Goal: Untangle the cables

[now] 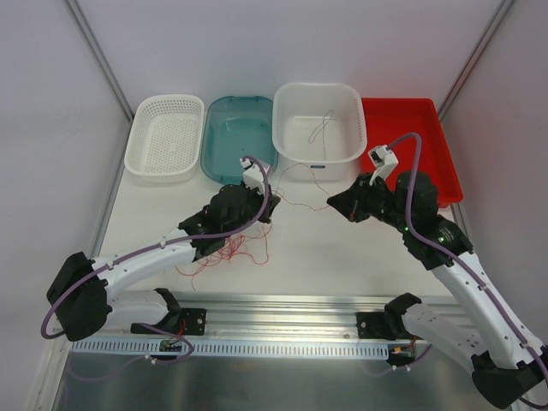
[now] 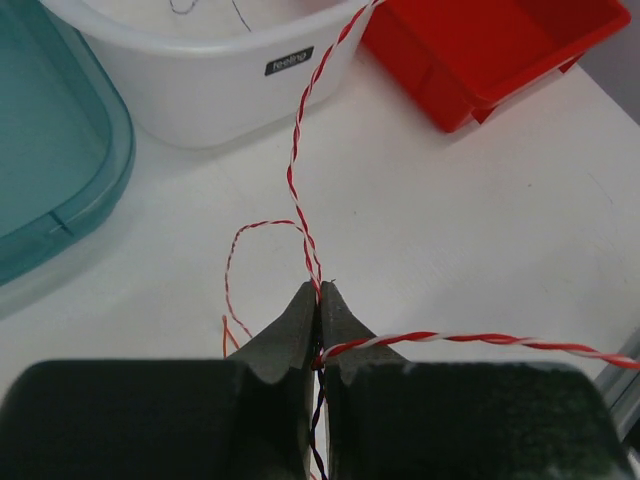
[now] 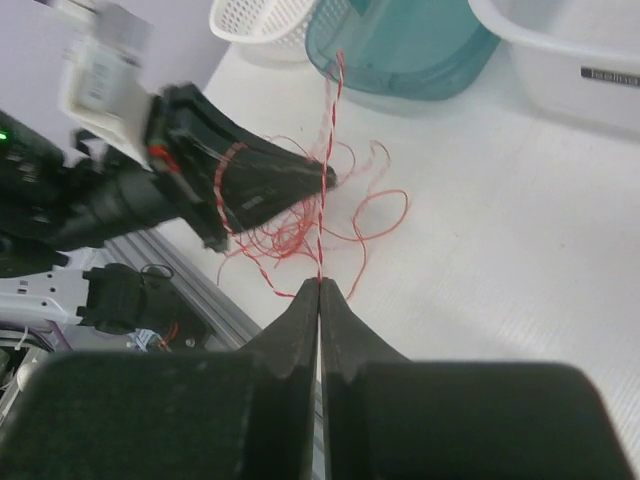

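A loose tangle of thin red cables (image 1: 227, 253) lies on the table under my left arm and also shows in the right wrist view (image 3: 285, 235). My left gripper (image 1: 265, 210) is shut on a red-and-white twisted cable (image 2: 296, 170), with its tips (image 2: 320, 290) pinching it. The same cable (image 1: 300, 205) hangs slack across to my right gripper (image 1: 332, 204), which is shut on it (image 3: 320, 282). The cable (image 3: 325, 170) rises straight from the right tips. A pale grey cable (image 1: 321, 128) lies inside the white tub.
Four containers stand in a row at the back: a white mesh basket (image 1: 164, 135), a teal bin (image 1: 238, 137), a white tub (image 1: 318, 122) and a red bin (image 1: 407, 145). A metal rail (image 1: 282, 308) runs along the near edge.
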`<state>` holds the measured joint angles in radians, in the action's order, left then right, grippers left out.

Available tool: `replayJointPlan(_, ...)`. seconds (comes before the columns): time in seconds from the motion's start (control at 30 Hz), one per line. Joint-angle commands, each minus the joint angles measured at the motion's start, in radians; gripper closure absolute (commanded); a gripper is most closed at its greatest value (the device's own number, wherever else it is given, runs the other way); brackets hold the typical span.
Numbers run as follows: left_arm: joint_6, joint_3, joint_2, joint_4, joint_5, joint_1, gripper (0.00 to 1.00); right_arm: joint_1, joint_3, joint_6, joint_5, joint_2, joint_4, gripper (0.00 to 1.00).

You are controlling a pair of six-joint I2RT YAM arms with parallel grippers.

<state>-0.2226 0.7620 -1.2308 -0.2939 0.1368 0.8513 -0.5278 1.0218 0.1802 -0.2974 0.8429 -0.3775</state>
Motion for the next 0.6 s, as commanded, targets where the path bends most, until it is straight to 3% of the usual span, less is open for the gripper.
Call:
replayJointPlan(0.0, 0.029, 0.002, 0.086, -0.068, 0.076, 0.005, 1.0, 0.002, -0.051, 0.016, 0.043, -0.001, 0.049, 0.99)
replayJointPlan(0.2, 0.048, 0.074, 0.189, -0.025, 0.074, 0.002, 1.0, 0.008, -0.195, 0.05, 0.087, 0.062, 0.098, 0.99)
replayJointPlan(0.33, 0.014, 0.148, 0.226, -0.01, -0.054, -0.005, 1.0, 0.006, -0.245, 0.108, 0.044, 0.175, 0.175, 0.99)
replayJointPlan(0.57, -0.052, 0.293, 0.199, -0.011, -0.186, -0.009, 1.0, -0.017, -0.19, 0.145, -0.035, 0.298, 0.276, 0.99)
